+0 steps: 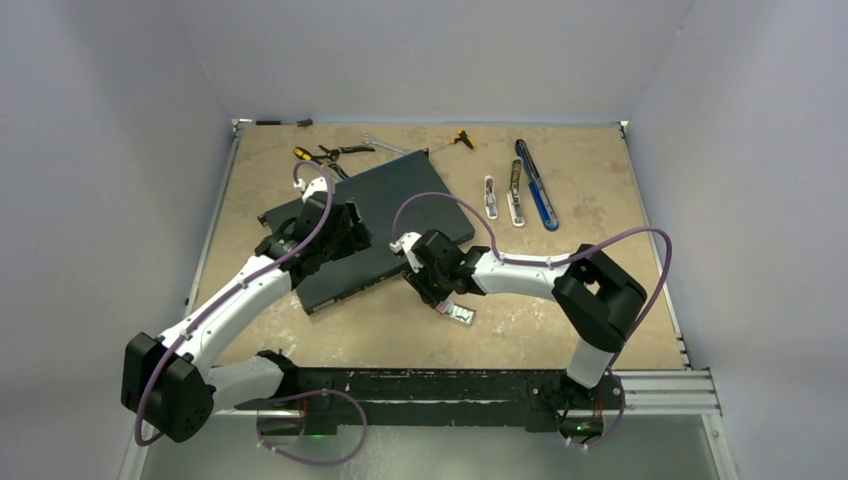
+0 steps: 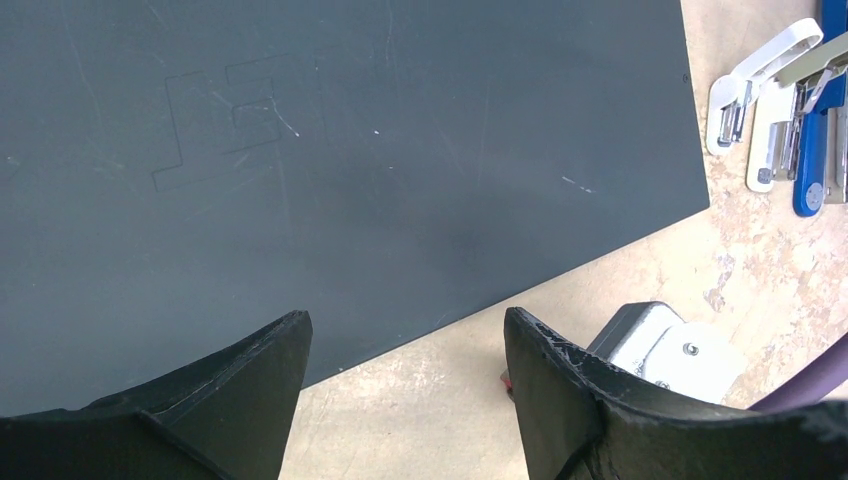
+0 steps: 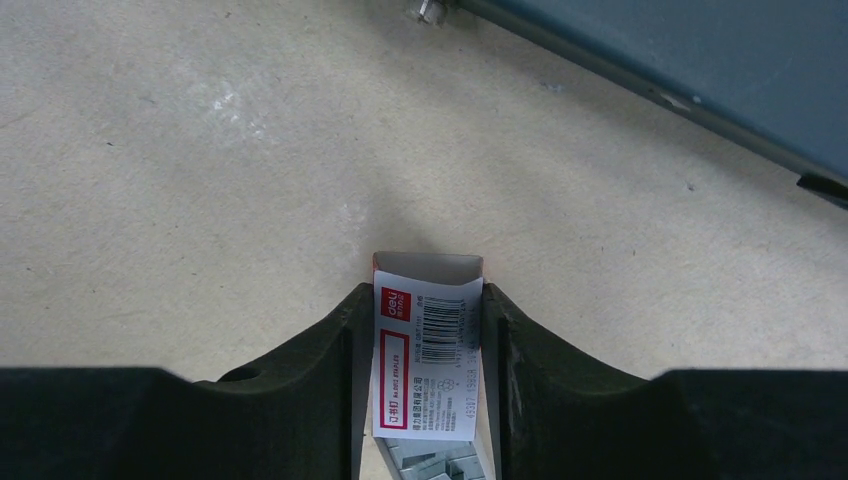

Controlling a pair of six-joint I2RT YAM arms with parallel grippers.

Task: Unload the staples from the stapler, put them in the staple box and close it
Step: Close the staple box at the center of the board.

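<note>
right jaws pinch the staple box [image 3: 428,350], staples [image 3: 432,466] visible inside; left jaws gape empty over the dark case [image 2: 350,150]. staplers [image 1: 516,195] lie open on the bench [image 1: 620,200], unloading seemingly near done.

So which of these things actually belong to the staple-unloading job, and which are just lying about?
In the job:
blue stapler
small white stapler
longer white stapler
red-and-white box, gripped by the right hand
staples inside it

Lying about:
pliers
yellow-handled tool
dark case, below the open left hand
</note>
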